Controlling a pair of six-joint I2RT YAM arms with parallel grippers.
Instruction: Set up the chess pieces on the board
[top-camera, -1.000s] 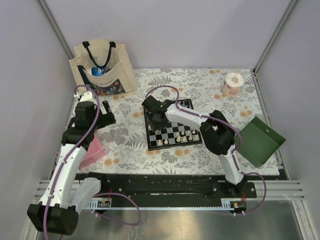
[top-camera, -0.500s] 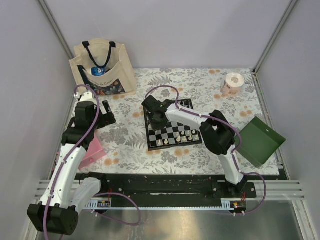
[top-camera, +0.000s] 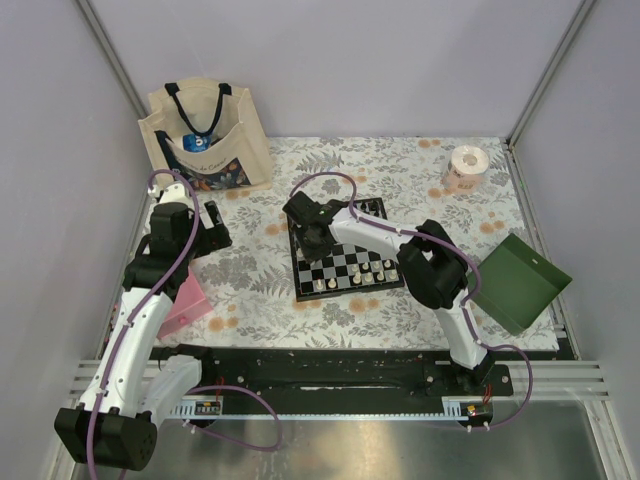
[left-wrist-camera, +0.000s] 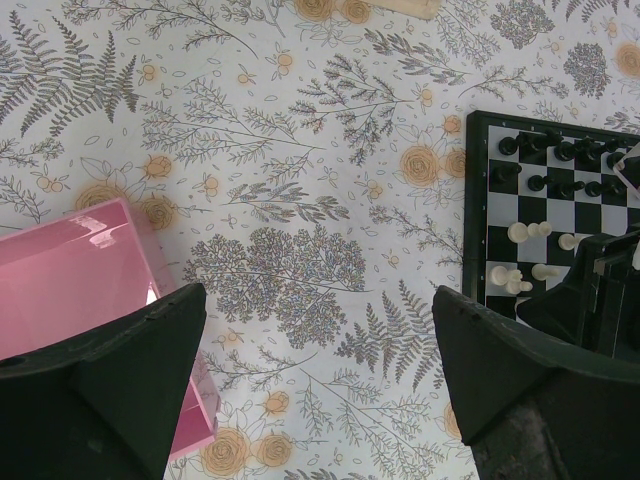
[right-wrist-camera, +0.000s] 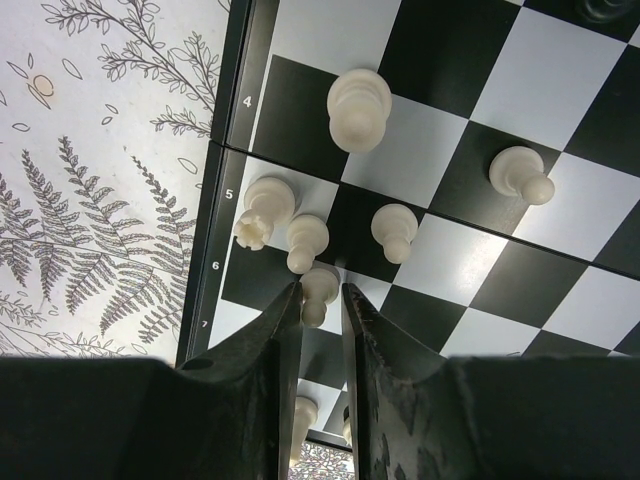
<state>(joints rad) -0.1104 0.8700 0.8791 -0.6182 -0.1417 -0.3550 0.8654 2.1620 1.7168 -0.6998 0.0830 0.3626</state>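
Note:
The board (top-camera: 345, 262) lies mid-table on the flowered cloth, with cream-white chess pieces (top-camera: 365, 274) along its near rows. My right gripper (top-camera: 312, 240) hangs over the board's left edge. In the right wrist view it (right-wrist-camera: 320, 290) is closing around a white pawn (right-wrist-camera: 320, 282) near the border (right-wrist-camera: 225, 180) by rows 6 and 7. Two more white pieces (right-wrist-camera: 265, 208) crowd just beyond that pawn, and others (right-wrist-camera: 358, 108) stand further along. My left gripper (left-wrist-camera: 318, 300) is open over bare cloth, left of the board (left-wrist-camera: 480, 200). Black pieces (left-wrist-camera: 560, 150) show at its far rows.
A pink box (top-camera: 185, 300) lies under the left arm and close to the left finger (left-wrist-camera: 120, 370). A tote bag (top-camera: 205, 135) stands at the back left. A tape roll (top-camera: 465, 165) sits back right, and a green tray (top-camera: 520, 280) lies at the right edge.
My right gripper's jaws have drawn in around the white pawn at the board's left edge. The left arm has not moved.

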